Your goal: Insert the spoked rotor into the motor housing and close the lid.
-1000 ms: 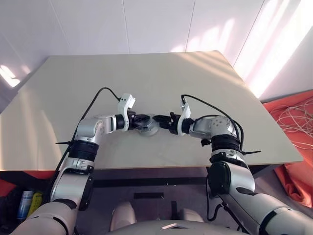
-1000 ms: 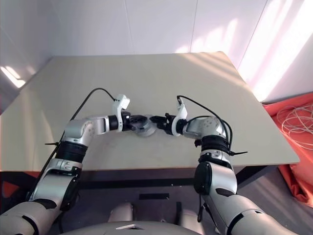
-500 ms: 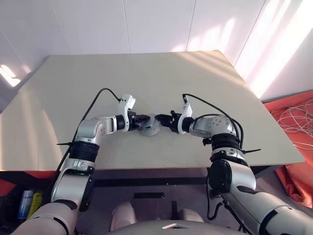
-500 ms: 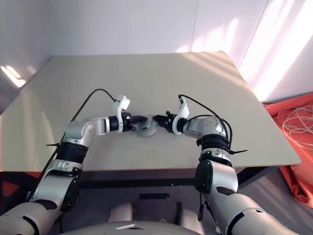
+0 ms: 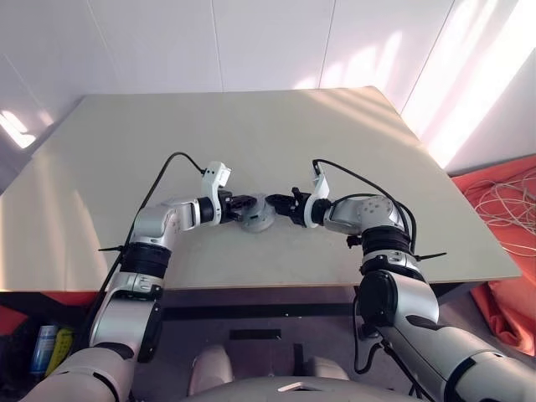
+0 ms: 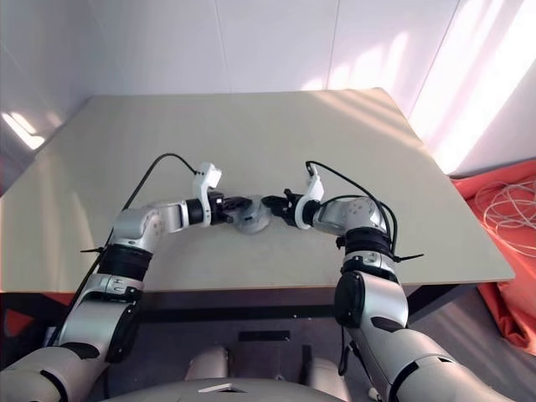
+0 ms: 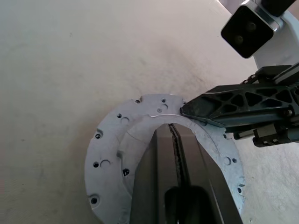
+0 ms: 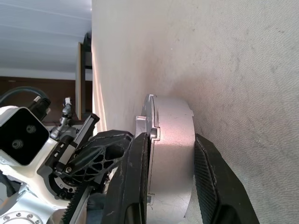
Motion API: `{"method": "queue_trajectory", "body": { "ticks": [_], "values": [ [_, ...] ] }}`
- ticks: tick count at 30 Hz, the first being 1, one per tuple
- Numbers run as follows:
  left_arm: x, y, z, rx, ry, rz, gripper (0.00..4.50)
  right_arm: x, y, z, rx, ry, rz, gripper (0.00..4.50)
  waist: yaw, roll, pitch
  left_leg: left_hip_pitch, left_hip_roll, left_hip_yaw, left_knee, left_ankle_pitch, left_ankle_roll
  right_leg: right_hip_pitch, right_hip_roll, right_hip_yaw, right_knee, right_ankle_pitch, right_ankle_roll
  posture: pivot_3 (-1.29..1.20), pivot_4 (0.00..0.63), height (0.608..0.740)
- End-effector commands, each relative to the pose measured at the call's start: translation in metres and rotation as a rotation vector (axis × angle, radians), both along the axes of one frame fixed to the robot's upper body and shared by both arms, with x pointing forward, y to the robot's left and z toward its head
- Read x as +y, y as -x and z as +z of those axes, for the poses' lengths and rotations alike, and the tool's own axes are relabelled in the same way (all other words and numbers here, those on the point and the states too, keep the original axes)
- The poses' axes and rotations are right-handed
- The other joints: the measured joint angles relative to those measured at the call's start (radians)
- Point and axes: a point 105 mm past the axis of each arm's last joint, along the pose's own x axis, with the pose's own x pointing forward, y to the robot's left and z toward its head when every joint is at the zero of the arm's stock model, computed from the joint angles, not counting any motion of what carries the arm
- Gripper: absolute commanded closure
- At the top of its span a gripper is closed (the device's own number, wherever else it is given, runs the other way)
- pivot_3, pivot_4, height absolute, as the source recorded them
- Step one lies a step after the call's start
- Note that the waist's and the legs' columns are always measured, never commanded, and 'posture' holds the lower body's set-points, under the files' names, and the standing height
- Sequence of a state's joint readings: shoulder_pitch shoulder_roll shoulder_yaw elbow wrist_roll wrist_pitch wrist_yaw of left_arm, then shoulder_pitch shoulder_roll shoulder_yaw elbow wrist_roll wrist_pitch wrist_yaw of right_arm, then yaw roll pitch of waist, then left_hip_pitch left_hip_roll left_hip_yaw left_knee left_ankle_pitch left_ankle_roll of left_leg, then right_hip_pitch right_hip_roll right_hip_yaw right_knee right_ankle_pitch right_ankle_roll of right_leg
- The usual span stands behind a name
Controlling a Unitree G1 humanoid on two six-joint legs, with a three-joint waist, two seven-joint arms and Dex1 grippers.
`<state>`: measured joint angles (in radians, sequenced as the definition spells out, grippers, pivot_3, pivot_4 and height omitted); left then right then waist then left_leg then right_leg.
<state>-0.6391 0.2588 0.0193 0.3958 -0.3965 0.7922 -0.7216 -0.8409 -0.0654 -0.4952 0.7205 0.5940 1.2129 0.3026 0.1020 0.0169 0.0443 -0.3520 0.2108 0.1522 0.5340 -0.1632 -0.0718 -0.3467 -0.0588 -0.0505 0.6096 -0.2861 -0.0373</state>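
Both claws meet at one round metal part in the middle of the table (image 5: 352, 126). On the robot's right, the right claw (image 8: 170, 182) has its two black fingers (image 8: 212, 177) around the silver motor housing (image 8: 173, 140), one finger on each flat side, pinching it. The left claw (image 7: 176, 135) has its fingers pressed tight together, with nothing between them. Its tips rest over the round opening of the flat silver ring (image 7: 110, 154) on top of the housing.

Seen from the head, the housing (image 5: 258, 215) sits on the table right between the two claws. I cannot make out a loose lid lying anywhere. The flat ring with the little holes may be the lid already in place, but I cannot tell for sure. I cannot see the rotor either.

I think the housing is hard metal and a bit heavy for its size. It will not bend or squash. Its smooth sides could slip in the fingers, so a firm squeeze across the thick body, like the right claw has now, looks like the best hold. The thin edge of the ring is a poor place to grab, as it could tip.

An orange sheet with white cable (image 5: 502, 201) lies on the floor beside the table, on the robot's right.
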Motion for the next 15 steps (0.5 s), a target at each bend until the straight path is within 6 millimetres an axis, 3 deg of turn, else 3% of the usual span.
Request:
{"method": "queue_trajectory", "body": {
  "ticks": [1, 7, 15],
  "values": [
    [0.01, -0.01, 0.003, -0.022, 0.051, 0.091, 4.5, 0.007, -0.004, 0.007, -0.02, 0.005, 0.01, 3.32, -0.001, 0.0, 0.0, 0.0, 0.0, 0.0, 0.0, 0.0, 0.0, 0.0, 0.0, 0.0, 0.0, 0.0, 0.0, 0.0, 0.0, 0.74],
    [0.033, -0.029, 0.03, -0.11, 0.198, 0.249, 4.5, 0.006, -0.004, 0.005, -0.012, 0.009, 0.003, 3.32, -0.002, -0.001, 0.001, -0.007, 0.002, 0.0, 0.003, 0.0, 0.0, -0.007, 0.001, 0.0, 0.002, 0.0, 0.0, 0.0, 0.0, 0.74],
    [0.062, -0.038, 0.047, -0.172, 0.281, 0.377, 4.5, 0.005, -0.006, 0.0, 0.012, 0.001, -0.028, 3.32, -0.001, -0.001, 0.001, -0.014, 0.003, -0.002, 0.009, 0.0, 0.0, -0.013, 0.002, -0.002, 0.011, 0.001, -0.001, 0.0, 0.0, 0.74]
  ]
}}
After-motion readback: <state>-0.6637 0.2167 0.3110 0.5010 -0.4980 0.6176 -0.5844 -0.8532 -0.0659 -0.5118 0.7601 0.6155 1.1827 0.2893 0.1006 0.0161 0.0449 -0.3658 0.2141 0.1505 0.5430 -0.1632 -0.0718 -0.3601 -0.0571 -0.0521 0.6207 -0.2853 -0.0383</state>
